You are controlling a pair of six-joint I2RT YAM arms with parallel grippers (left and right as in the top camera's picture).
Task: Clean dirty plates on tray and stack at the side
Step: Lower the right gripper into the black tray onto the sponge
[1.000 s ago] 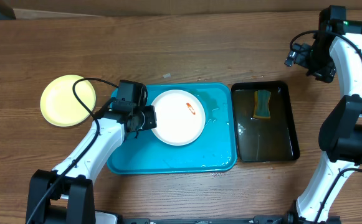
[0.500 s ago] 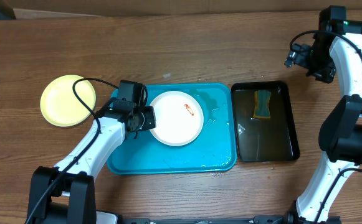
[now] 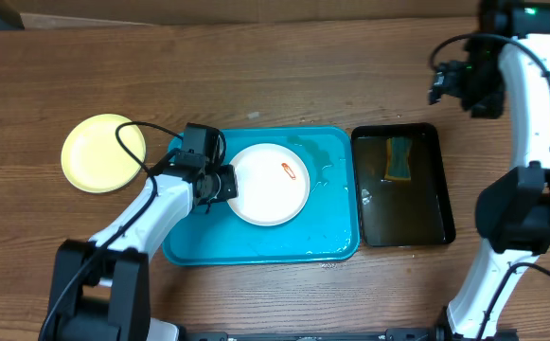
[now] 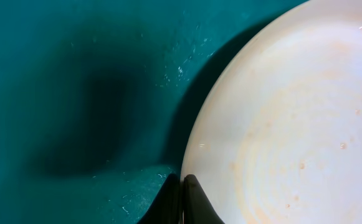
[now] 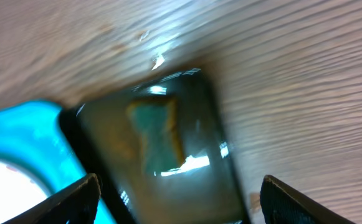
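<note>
A large turquoise plastic tray (image 3: 256, 242) with a raised rim lies on a brown wooden table (image 3: 256, 76). On the tray rests a round white plate (image 3: 267, 194), with a small orange-red smear (image 3: 287, 169) toward its upper right. The left gripper (image 3: 225, 182) is at the plate's left rim. The left wrist view shows its two dark fingers (image 4: 198, 206) pinched nearly together on that rim. A round pale yellow plate (image 3: 95, 152) sits on the table to the left of the tray, apart from it. Just right of the turquoise tray is a narrower black tray (image 3: 416, 213) holding a green-and-yellow sponge (image 3: 399, 158). The right gripper (image 3: 442, 85) hangs over the table's far right, its fingers (image 5: 75, 196) spread wide with nothing between them. Its wrist view is blurred.
</note>
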